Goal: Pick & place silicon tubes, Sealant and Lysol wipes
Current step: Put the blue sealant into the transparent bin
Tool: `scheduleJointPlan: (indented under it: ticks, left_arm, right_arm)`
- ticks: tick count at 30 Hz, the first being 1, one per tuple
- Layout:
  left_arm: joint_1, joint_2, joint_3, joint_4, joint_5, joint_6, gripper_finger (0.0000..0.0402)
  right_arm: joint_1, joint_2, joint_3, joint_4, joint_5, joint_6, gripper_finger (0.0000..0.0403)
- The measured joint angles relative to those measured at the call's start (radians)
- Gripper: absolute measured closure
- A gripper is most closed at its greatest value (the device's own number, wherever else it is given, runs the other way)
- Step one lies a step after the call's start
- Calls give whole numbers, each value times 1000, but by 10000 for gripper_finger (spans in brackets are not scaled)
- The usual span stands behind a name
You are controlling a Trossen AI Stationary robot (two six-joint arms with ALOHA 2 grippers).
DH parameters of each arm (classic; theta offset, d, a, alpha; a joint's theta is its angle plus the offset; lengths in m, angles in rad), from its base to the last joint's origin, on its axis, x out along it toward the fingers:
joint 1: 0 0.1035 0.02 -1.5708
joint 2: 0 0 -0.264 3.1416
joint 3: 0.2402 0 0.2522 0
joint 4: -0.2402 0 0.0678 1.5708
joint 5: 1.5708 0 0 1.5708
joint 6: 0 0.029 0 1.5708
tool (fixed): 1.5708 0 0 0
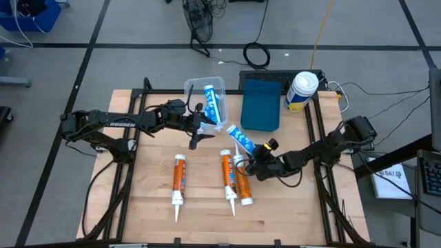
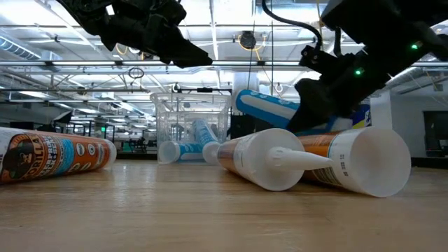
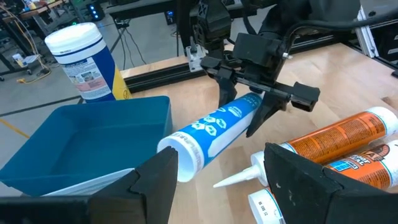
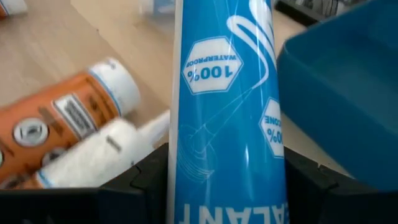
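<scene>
My right gripper (image 1: 252, 160) is shut on a blue silicone tube (image 1: 240, 138), which is lifted beside the blue bin (image 1: 262, 107). My left gripper (image 1: 195, 138) hovers open and empty, close in front of a clear container (image 1: 219, 86) that holds two other blue tubes (image 1: 211, 102). Three orange sealant tubes (image 1: 179, 178) (image 1: 227, 176) (image 1: 242, 187) lie flat on the wooden table. The Lysol wipes (image 1: 301, 89) stand upright beyond the blue bin's far right corner. My right gripper pinches the blue tube's body (image 4: 227, 143) between its two fingers, at the end away from its flat white base (image 3: 180, 155). The tube runs out ahead of the fingers, along them, toward the far left. It slants clear of the table and passes above the orange tubes (image 2: 280, 157).
The blue bin is open-topped and sits next to the clear container at the table's far side. A black frame rail (image 1: 313, 131) runs along the table's right side. Bare wood shows between the left orange tube and the other two.
</scene>
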Motion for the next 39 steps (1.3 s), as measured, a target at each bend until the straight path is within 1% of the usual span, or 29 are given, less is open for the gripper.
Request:
scheduleJointPlan:
  ticks: [8, 13, 21, 25, 28, 30, 34, 36, 38, 39]
  left_arm:
    - [0, 0, 0, -1, 0, 0, 163]
    - [0, 0, 0, -3, 0, -1, 162]
    - [1, 0, -9, -5, -3, -1, 162]
    - [2, -2, -11, -2, -22, -2, 162]
    - [2, -3, -11, 0, -73, -14, 162]
    - [2, -3, -11, 3, -126, -23, 162]
    - [-1, -6, -11, 18, -305, -68, 162]
    - [-1, -18, -13, -2, -398, -93, 163]
    - [1, -29, -13, -15, -446, -103, 163]
    - [1, -37, -13, -21, -448, -103, 163]
  right_arm:
    - [-52, 0, 0, 206, -4, -255, 199]
    - [-78, 0, 0, 305, -6, -392, 199]
    - [-134, 0, 0, 414, -12, -537, 199]
    - [-183, 0, -2, 458, -77, -582, 199]
    - [-224, 0, -3, 496, -128, -598, 199]
    - [-251, 0, -3, 514, -162, -602, 199]
    - [-300, 0, -3, 566, -237, -615, 199]
    - [-318, 0, 0, 606, -292, -633, 199]
    - [-333, -1, 2, 658, -342, -651, 199]
    - [-340, -1, 3, 686, -369, -664, 199]
